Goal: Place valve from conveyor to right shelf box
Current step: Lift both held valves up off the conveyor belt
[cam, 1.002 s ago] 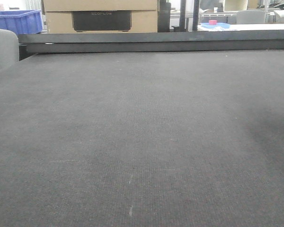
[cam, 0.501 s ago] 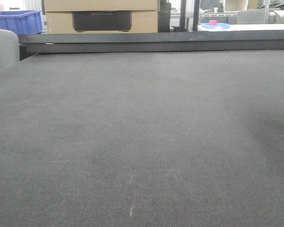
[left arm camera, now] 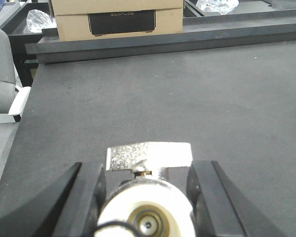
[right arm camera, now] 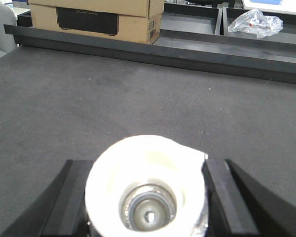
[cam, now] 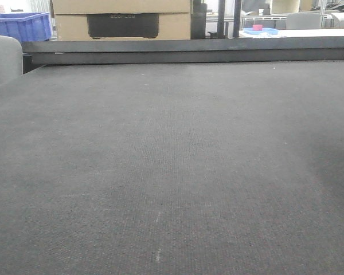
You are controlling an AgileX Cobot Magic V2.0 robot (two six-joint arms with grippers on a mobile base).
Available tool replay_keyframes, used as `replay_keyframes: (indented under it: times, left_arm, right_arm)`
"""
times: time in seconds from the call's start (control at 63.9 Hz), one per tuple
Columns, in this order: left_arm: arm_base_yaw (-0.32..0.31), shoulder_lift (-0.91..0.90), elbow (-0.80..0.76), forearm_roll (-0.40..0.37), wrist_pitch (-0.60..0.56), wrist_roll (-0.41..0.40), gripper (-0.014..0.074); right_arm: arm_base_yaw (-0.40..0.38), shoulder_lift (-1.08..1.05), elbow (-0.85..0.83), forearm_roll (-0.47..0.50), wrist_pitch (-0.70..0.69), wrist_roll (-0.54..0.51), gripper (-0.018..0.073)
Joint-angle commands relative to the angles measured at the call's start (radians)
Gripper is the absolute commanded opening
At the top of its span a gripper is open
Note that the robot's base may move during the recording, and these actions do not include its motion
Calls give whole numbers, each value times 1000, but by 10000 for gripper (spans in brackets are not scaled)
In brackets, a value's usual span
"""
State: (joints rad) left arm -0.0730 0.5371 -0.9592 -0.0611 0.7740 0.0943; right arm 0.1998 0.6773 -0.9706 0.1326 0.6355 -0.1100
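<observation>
Over dark woven conveyor (cam: 172,172): left pincer (left arm camera: 145,185) clamps valve (left arm camera: 145,210), white round face, silvery handle (left arm camera: 149,155); right pincer (right arm camera: 147,180) clamps white valve (right arm camera: 133,163).

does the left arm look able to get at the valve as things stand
Likely yes: the valve sits right between the fingers of the left gripper, which close in on both sides with nothing in between; only bare conveyor lies ahead.

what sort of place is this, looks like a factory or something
Probably a factory or warehouse-style workshop: a wide dark grey woven conveyor belt with a black edge rail, a brown cardboard box behind it, and a blue plastic crate at the back left.
</observation>
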Motion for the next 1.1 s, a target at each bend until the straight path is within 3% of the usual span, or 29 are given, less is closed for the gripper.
replay_keyframes:
  times: [0.0, 1.08]
  left_arm:
    - [-6, -5, -6, 0, -60, -3, -111]
    - [-6, -5, -6, 0, -60, -3, -111]
  right_arm:
    - [-1, -8, -18, 1, -80, -1, -152]
    - [-1, -8, -18, 1, -94, -1, -152]
